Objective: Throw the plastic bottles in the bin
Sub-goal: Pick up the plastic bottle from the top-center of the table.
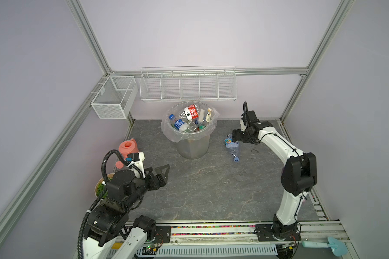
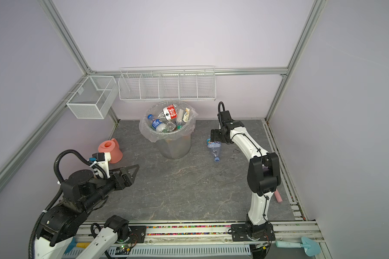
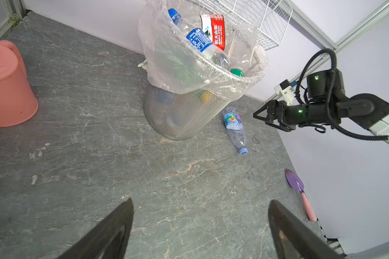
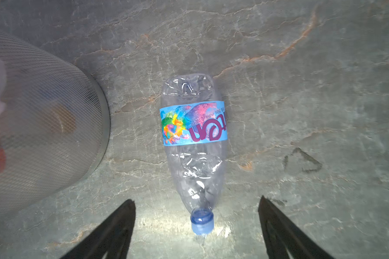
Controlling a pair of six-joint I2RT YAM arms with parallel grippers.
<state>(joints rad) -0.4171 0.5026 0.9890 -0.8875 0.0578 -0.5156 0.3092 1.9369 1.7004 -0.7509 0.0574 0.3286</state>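
A crushed clear bottle [image 4: 194,143] with a blue cap lies on the grey worktop [image 1: 211,190] just beside the bin [image 1: 192,148], which is heaped with other bottles [image 1: 189,118]. The right gripper [image 4: 196,199] hovers over it, jaws wide and empty. The left gripper [image 3: 200,200], also wide and empty, hangs near the pink watering can [image 1: 128,148].

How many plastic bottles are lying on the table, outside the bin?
1. A crushed bottle with a blue cap lies beside the bin, under the open right gripper. Others may be hidden behind the bin or the arms.
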